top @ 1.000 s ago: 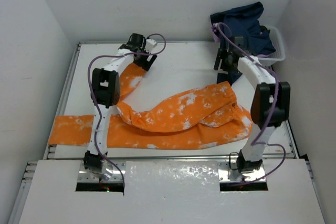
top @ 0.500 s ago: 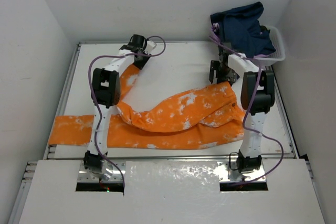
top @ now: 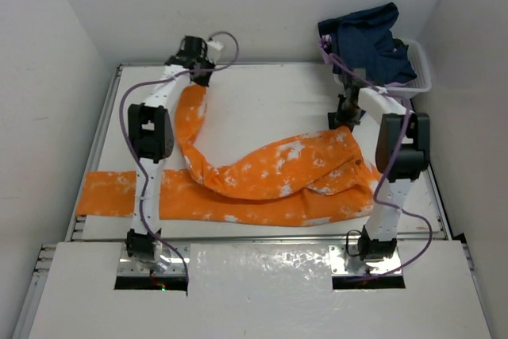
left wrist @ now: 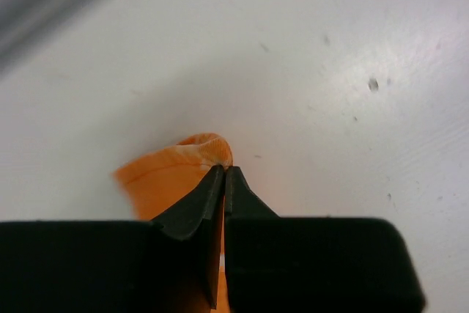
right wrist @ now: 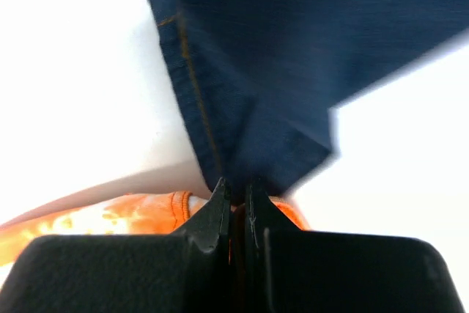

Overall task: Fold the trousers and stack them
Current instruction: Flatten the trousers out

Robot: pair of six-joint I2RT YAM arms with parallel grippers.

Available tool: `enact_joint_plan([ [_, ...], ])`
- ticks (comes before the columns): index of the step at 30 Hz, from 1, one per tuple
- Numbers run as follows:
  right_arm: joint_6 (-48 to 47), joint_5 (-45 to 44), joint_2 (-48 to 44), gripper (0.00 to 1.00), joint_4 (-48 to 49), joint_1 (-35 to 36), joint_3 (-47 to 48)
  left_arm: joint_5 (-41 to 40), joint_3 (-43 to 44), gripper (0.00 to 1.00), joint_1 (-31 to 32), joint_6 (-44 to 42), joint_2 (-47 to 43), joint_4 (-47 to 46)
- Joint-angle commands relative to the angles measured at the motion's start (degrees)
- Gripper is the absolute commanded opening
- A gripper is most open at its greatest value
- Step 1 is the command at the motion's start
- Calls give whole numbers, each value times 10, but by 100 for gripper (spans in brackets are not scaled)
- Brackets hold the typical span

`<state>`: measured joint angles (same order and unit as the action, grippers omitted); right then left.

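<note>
The trousers (top: 270, 188) lie spread across the bench (top: 270, 93). One leg runs flat along the near edge, and its end reaches past the bench's left side. The other leg lies over it at mid-bench, then curves away toward the far left corner. There the left fingers (left wrist: 218, 192) are pressed together on the leg's folded hem, which shows as a small orange lip just beyond their tips, against bare white bench. The waist end is bunched at the right. The right fingers (right wrist: 221, 207) stand at its far edge, drawn almost together with a sliver of orange between them. They appear clamped on the cloth, though that view is blurred. Beyond them a dark blue garment (top: 369, 37) spills from a white basket (top: 421, 77) at the far right corner.
</note>
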<state>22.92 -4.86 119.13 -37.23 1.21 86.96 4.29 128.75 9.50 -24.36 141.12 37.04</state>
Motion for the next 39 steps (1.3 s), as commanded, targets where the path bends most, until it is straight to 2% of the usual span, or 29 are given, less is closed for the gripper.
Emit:
enact_joint_plan([
  [1, 1, -11, -116, 0, 66, -57, -30, 73, 79, 0, -87, 60, -143, -84],
  [5, 43, 44, -270, 0, 175, -132, -182, 112, 92, 0, -153, 84, -195, -97],
  [6, 48, 46, -290, 0, 215, -160, -203, 118, 92, 0, -165, 88, -202, -96],
  [9, 49, 71, -344, 0, 247, -197, -257, 129, 74, 0, -220, 92, -227, -92],
  [12, 42, 91, -368, 0, 265, -209, -281, 155, 40, 0, -270, 109, -249, -93],
  [14, 39, 91, -374, 0, 267, -210, -288, 161, 19, 0, -293, 114, -267, -93],
  [19, 45, 105, -386, 0, 292, -221, -301, 196, -102, 0, -352, 87, -312, -93],
  [24, 65, 136, -381, 0, 323, -223, -308, 255, -249, 0, -354, 33, -345, -101],
  [26, 71, 145, -377, 0, 327, -223, -311, 237, -275, 0, -354, 9, -345, -81],
  [30, 75, 156, -372, 0, 339, -223, -321, 203, -382, 0, -381, -29, -357, -87],
  [34, 77, 156, -367, 0, 343, -222, -328, 167, -436, 1, -406, -85, -359, -68],
  [36, 77, 157, -361, 0, 348, -222, -327, 149, -441, 12, -408, -111, -352, -30],
  [37, 77, 158, -357, 0, 349, -223, -323, 147, -439, 19, -409, -136, -350, 18],
  [38, 77, 158, -355, 0, 349, -223, -321, 147, -438, 33, -410, -146, -348, 40],
  [39, 78, 160, -350, 0, 350, -223, -318, 145, -434, 41, -412, -158, -342, 78],
])
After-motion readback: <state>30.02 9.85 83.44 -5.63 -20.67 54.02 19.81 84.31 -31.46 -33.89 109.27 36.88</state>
